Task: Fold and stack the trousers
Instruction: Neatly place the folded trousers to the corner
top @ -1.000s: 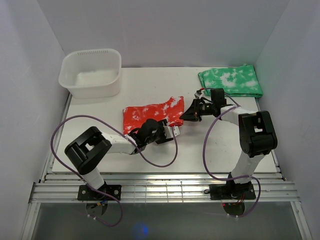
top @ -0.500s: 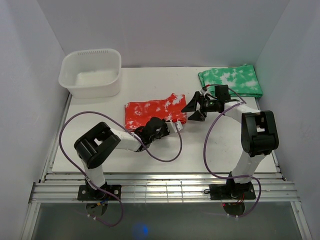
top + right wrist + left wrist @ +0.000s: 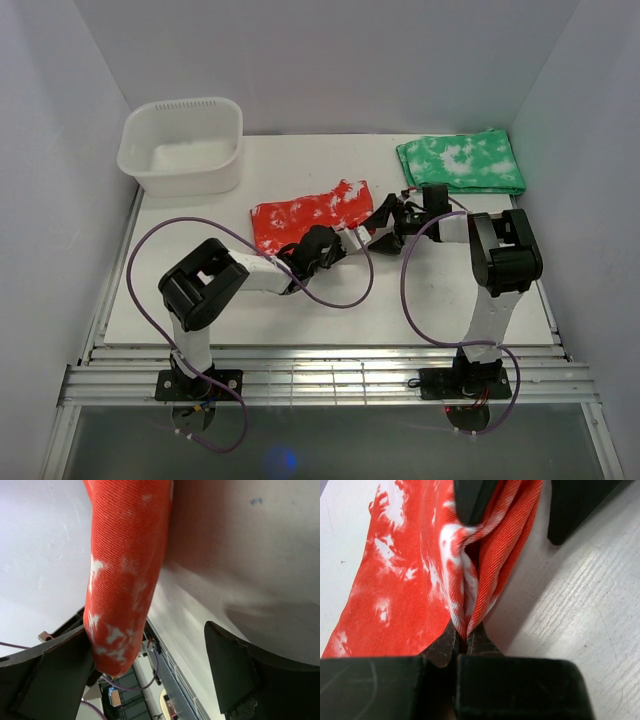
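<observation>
The trousers (image 3: 308,216), red-orange with white blotches, lie folded in the middle of the table. My left gripper (image 3: 338,244) is shut on their near right edge; in the left wrist view the layered hem (image 3: 470,595) is pinched between my fingertips (image 3: 465,638). My right gripper (image 3: 384,226) stands open at the same right end. In the right wrist view a rounded fold of the trousers (image 3: 125,580) lies between its spread fingers (image 3: 55,675), close to the left one and apart from the right one.
A folded green cloth with white blotches (image 3: 461,162) lies at the back right. A white tub (image 3: 182,146) stands at the back left. Purple cables (image 3: 340,296) loop over the near part of the white table (image 3: 245,321).
My left gripper has closed on the trousers' near right edge. My right gripper has let go, opened wide and now straddles the right end. The trousers have shifted slightly back and right.
</observation>
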You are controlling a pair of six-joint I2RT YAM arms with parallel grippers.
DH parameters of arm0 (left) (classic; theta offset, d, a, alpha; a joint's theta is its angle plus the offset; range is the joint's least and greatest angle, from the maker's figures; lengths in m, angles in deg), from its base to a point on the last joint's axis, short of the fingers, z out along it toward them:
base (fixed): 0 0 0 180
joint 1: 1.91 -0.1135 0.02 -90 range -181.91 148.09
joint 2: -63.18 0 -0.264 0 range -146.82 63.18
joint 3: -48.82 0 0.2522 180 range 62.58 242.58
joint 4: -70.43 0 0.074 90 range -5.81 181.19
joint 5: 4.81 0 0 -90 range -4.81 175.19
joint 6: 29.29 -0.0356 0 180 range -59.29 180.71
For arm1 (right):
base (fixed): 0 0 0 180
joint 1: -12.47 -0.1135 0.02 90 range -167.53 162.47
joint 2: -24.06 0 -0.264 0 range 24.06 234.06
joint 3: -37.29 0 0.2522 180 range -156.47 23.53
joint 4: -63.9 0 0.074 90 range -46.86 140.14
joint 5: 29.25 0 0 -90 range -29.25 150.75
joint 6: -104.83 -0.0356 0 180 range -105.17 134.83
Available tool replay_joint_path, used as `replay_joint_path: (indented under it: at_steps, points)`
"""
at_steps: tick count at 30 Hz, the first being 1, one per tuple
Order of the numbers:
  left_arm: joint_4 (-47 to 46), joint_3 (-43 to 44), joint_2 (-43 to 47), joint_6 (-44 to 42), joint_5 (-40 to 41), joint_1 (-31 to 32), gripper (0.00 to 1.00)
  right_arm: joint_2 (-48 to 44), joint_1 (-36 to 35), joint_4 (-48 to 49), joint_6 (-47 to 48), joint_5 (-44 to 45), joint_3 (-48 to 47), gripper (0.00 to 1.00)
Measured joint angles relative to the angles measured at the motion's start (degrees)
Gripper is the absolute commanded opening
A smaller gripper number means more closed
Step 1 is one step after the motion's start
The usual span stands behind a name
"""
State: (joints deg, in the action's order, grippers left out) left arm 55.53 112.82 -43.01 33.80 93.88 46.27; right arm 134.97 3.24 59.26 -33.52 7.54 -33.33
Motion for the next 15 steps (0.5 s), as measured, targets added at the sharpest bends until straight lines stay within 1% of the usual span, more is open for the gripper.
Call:
replay_joint_path:
  at_steps: [7,12,15]
  points:
    - [1.1,1.8,-1.3,2.3,1.0,0.1,0.0,4.3,-3.6,16.8,-11.3,0.0,-0.5,0.9]
    - [1.3,2.0,-1.4,2.9,1.1,0.4,0.0,5.3,-5.9,22.4,-15.0,0.1,-0.9,0.9]
    - [1.1,2.0,-1.4,3.2,1.2,0.4,0.0,5.3,-5.7,24.0,-16.2,-0.2,-0.9,0.9]
